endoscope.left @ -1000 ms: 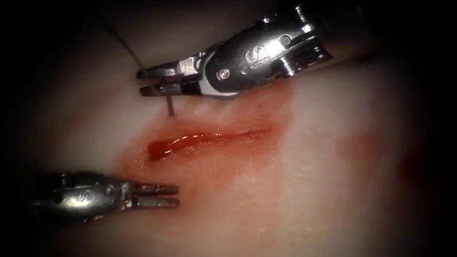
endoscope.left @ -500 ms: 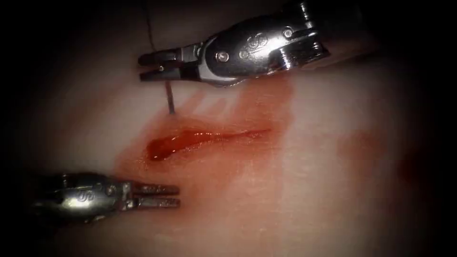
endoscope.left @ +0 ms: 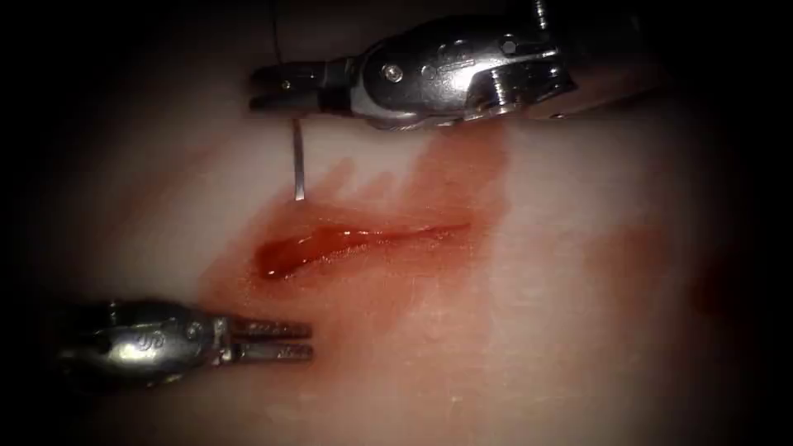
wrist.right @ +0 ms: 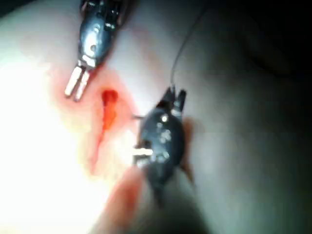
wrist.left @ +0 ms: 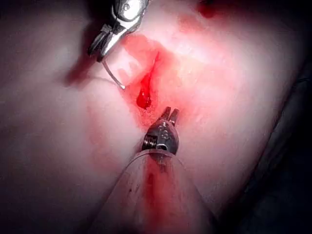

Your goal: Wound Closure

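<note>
Beneath your right pincer (endoscope.left: 268, 89), in the endoscope view, the needle (endoscope.left: 298, 161) hung straight down from the closed jaws, which gripped it at its upper end. Its tip rested at the surface of the tissue (endoscope.left: 578, 330) just above the left end of the cut (endoscope.left: 347, 244); whether it had entered I could not tell. That near-vertical hold suits presenting the point squarely to the wound edge, I judge. From the back of the same pincer the thread (endoscope.left: 277, 33) ran upward into the dark, clear of the cut. Your left pincer (endoscope.left: 307, 340) lay below the cut's left end with its jaws slightly apart, holding nothing, placed across the wound from the needle, likely ready to receive it. Red fluid (endoscope.left: 285, 256) pooled between the two pincers.

Ahead of the left pincer (wrist.left: 170, 113), in the left wrist view, the jaws stood parted and empty just short of the cut (wrist.left: 146, 90). Beyond it the right pincer (wrist.left: 100, 48) held the curved needle (wrist.left: 113, 75), its tip beside the wound edge.

Past the right pincer (wrist.right: 175, 93), in the right wrist view, the thread (wrist.right: 183, 46) trailed away, and the left pincer (wrist.right: 75, 87) sat beside the cut (wrist.right: 108, 109).
</note>
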You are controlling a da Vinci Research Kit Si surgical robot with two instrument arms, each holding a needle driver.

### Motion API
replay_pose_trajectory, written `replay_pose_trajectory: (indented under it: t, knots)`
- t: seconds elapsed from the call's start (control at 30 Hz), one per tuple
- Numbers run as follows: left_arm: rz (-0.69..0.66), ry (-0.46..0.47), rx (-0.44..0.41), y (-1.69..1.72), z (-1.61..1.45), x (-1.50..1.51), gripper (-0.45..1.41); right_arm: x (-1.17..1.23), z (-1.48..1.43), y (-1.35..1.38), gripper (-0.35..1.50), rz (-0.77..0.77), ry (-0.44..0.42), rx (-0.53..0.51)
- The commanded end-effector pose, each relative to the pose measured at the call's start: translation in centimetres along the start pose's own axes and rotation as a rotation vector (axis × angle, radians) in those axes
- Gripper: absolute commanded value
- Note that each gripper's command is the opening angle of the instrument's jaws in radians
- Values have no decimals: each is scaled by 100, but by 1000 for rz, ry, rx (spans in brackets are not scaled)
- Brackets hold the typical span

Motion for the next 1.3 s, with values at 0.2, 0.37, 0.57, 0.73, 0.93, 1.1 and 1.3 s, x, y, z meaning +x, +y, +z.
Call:
replay_pose_trajectory:
  t: [0.2,0.37,0.57,0.73,0.93,1.1,1.3]
  knots:
    - [-1,-3,-2,3,8,-5,7,-6,12,-5,-35,74,6,27]
    - [1,-6,0,3,9,-7,7,-11,14,-7,-35,158,-13,47]
    - [3,-12,5,-2,24,-1,7,-12,13,-6,-35,176,-20,55]
    - [9,-8,46,-10,24,23,11,-14,14,-9,-35,172,-35,65]
    - [11,-2,98,-15,7,28,17,-15,14,-10,-35,172,-40,68]
    - [6,-1,122,-19,1,29,14,-15,15,-10,-35,171,-40,68]
    - [6,-1,129,-17,9,24,16,-15,15,-10,-35,177,-40,67]
